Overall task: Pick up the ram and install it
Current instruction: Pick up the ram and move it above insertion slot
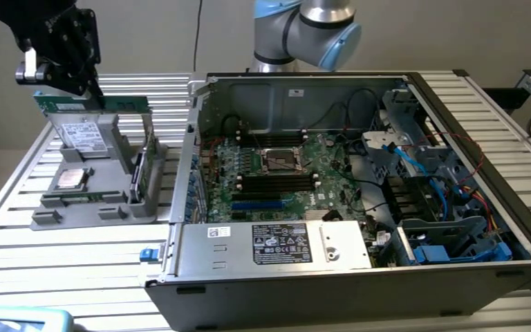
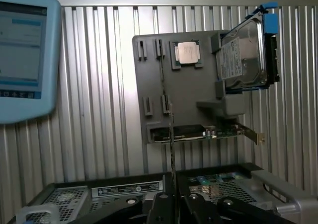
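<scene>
Green ram (image 1: 118, 103) is clamped edge-on between narrow jaws, over the grey fixture (image 1: 99, 207) on the counter (image 1: 44, 249).

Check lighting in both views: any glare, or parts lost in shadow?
Exterior view: even light, but the hand reads as a dark silhouette over the ram it grips. Wrist view: the screen glows pale, the processor lid shines mildly, and the hand is dark around the ram's edge.
</scene>
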`<state>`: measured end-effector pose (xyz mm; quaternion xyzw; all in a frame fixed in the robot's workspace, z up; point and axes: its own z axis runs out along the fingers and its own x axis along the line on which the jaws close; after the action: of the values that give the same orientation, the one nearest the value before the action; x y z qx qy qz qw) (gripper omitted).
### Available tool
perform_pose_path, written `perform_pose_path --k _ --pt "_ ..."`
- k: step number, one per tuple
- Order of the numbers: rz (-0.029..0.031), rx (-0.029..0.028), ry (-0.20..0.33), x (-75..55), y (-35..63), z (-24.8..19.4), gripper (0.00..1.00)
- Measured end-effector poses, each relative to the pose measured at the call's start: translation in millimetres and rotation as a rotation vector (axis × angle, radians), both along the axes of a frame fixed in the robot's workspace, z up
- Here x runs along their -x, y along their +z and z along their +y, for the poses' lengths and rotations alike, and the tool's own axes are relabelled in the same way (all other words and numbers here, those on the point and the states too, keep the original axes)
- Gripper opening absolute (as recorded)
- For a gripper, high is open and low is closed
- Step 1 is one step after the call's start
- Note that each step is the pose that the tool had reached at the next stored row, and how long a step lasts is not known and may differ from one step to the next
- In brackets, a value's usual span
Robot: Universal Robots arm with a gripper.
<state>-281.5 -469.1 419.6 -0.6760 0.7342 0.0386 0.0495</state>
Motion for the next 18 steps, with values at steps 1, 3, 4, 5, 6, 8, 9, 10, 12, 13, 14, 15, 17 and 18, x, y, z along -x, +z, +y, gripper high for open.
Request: perform_pose_path --k 1,3,4,5,6,8,9,10,12,13,14,15,17,18 --pt "0.0077 0.0010 0.000 -1.1 0.2 -2.5 0.15" --pt "0.0172 0.0010 0.000 -6.7 1.0 -6.3 0.15" --pt "0.0183 0.0010 0.000 -10.2 0.9 -7.6 0.15" --pt "0.0195 0.0009 0.000 -12.4 0.9 -8.3 0.15" --pt "0.0195 0.0009 0.000 -12.5 0.9 -8.3 0.15" --pt "0.0196 0.0009 0.000 -12.5 0.9 -8.3 0.15" --pt "0.0196 0.0009 0.000 -12.5 0.9 -8.3 0.15" --pt "0.0197 0.0010 0.001 -12.5 1.0 -8.3 0.15" --pt "0.0173 0.0012 0.008 -14.4 1.1 -8.2 0.15" --pt "0.0149 0.0012 0.011 -15.6 1.0 -8.3 0.15" --pt "0.0114 0.0010 0.014 -17.0 0.9 -8.3 0.15" --pt "0.0078 0.0008 0.016 -18.8 0.9 -8.8 0.15" --pt "-0.0004 0.0004 0.016 -23.6 0.9 -10.7 0.15" --pt "-0.0056 0.0004 0.016 -25.9 1.0 -11.6 0.15"
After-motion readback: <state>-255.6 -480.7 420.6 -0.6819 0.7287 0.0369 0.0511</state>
